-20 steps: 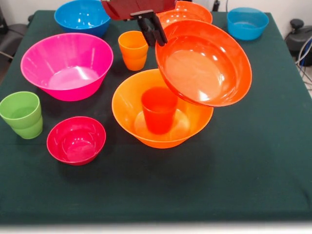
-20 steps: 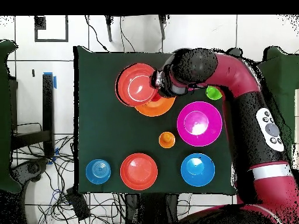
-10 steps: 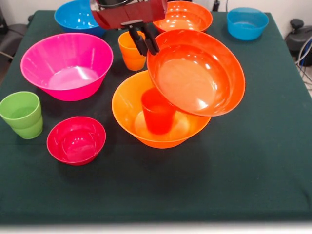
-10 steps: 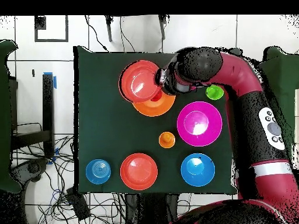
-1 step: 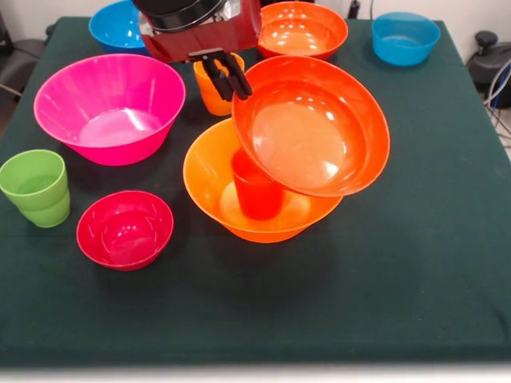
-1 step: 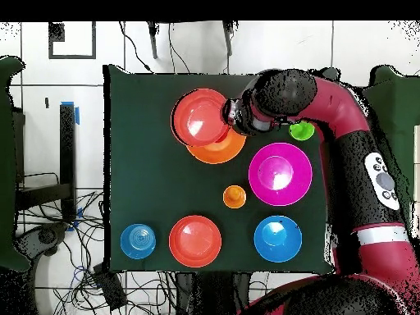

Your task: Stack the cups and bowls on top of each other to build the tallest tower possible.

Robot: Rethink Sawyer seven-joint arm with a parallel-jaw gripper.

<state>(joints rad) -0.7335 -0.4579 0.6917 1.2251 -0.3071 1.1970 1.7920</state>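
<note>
— Was any writing, label, brand or number made out on the bowls, the cups or the arm?

— None could be read in either view. The plastic was seen plain and glossy, the cloth bare, and no sign was made out on the floor around the table.
</note>
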